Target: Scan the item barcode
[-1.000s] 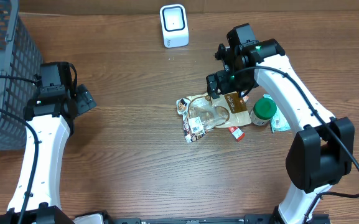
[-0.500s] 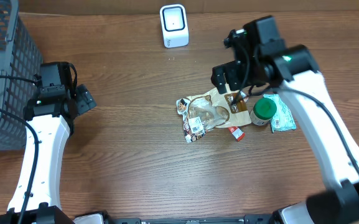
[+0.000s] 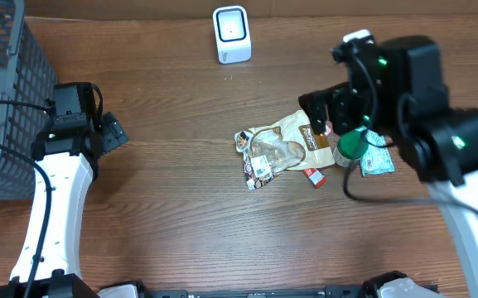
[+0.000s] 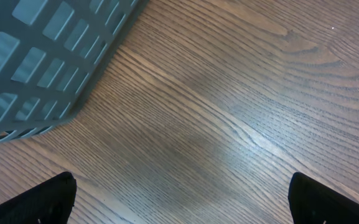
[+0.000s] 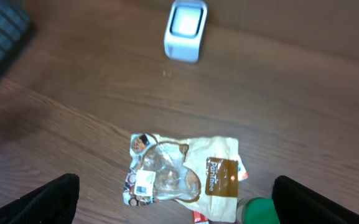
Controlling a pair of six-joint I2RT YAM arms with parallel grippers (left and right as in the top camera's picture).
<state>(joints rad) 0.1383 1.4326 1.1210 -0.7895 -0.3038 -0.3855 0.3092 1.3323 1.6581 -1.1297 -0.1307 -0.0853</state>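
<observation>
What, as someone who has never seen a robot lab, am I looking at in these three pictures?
A robot's left arm and right arm stand at a wooden table. The overhead picture looks down on everything. The other two pictures come from a camera on each wrist, with that arm's dark fingertips in the bottom corners. The left gripper hangs open over bare wood beside a basket. The right gripper is open too, above a crumpled snack bag. Next to the bag lie a green-capped bottle, a teal packet and a small red item. The white box at the far edge is probably the scanner. Nothing is held.
</observation>
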